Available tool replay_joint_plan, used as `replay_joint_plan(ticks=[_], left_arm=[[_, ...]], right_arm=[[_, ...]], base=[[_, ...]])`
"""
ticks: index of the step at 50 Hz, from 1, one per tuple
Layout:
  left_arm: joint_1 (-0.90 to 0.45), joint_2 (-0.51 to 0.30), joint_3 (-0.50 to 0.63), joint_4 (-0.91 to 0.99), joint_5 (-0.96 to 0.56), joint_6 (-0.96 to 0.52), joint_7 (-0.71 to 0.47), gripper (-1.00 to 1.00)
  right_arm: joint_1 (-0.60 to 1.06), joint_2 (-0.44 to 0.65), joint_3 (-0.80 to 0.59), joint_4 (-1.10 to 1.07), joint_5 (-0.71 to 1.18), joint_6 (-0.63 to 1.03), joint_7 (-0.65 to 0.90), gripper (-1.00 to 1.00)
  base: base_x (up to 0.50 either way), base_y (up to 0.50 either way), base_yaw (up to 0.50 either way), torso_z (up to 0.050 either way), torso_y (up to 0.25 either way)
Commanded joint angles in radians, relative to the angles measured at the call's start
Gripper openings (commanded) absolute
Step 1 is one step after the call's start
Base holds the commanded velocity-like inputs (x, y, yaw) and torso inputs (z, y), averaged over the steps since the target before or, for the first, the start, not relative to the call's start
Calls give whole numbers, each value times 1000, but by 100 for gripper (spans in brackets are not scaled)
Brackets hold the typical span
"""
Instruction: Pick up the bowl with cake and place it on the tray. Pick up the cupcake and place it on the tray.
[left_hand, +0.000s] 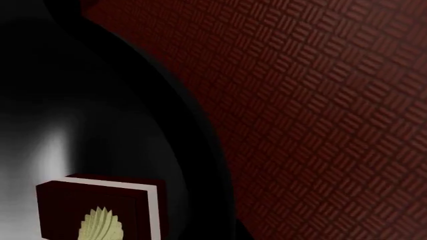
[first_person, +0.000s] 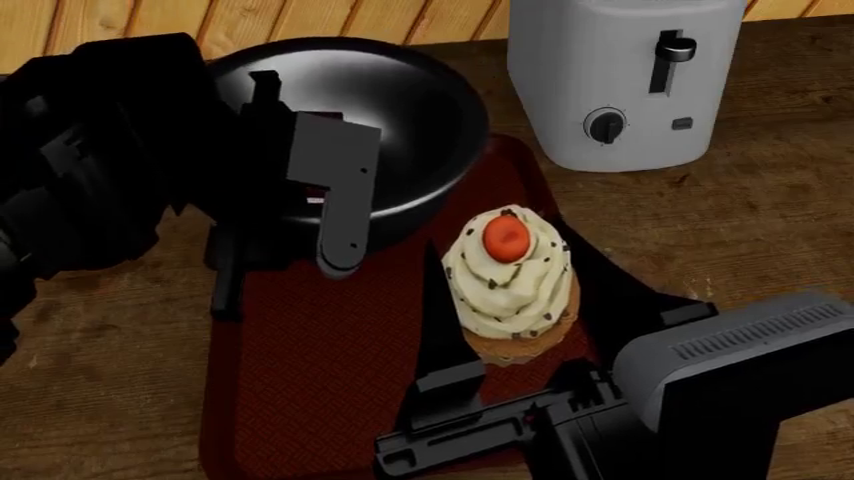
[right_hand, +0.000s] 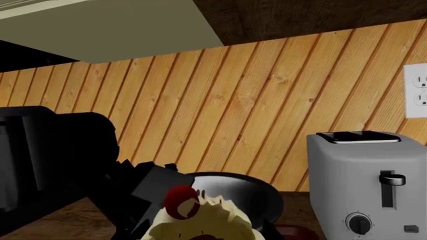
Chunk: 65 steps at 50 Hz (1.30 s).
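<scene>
Stock: 1 bowl (first_person: 400, 110) with cake (left_hand: 100, 207) on tray (first_person: 320, 380), left claw (first_person: 327, 190) clamped on its rim; 1 cupcake (first_person: 511, 285) held above tray in right claw (first_person: 461, 410); risk: careless release likely topples cupcake.

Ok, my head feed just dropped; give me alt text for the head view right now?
The cupcake is held above the red tray in the right gripper, with the black bowl on the tray's far end, the left gripper at its rim. A toaster stands beyond on the wooden counter.
</scene>
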Motion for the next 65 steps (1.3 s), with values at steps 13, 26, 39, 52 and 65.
replay_joint_plan(ticks=[13, 26, 39, 52, 65], left_arm=[[-8, 1, -8, 11, 20, 17, -6, -100], [4, 1, -8, 11, 16, 26, 32, -100], [18, 1, -8, 7, 17, 43, 43, -100], [30, 1, -9, 5, 9, 51, 71, -100], [31, 1, -8, 12, 16, 48, 83, 100]], right_arm=[[-6, -1, -13, 3, -40, -7, -16, -100], [-8, 0, -15, 8, -42, -15, -18, -100], [-12, 2, -19, 11, -45, -22, -20, -100], [-11, 3, -22, 16, -45, -27, -20, -100], [-19, 6, -22, 13, -44, -34, -16, -100]], base=[[0, 0, 0, 0, 1], [0, 0, 0, 1, 1], [0, 0, 0, 0, 1], [0, 0, 0, 0, 0], [0, 0, 0, 1, 0]])
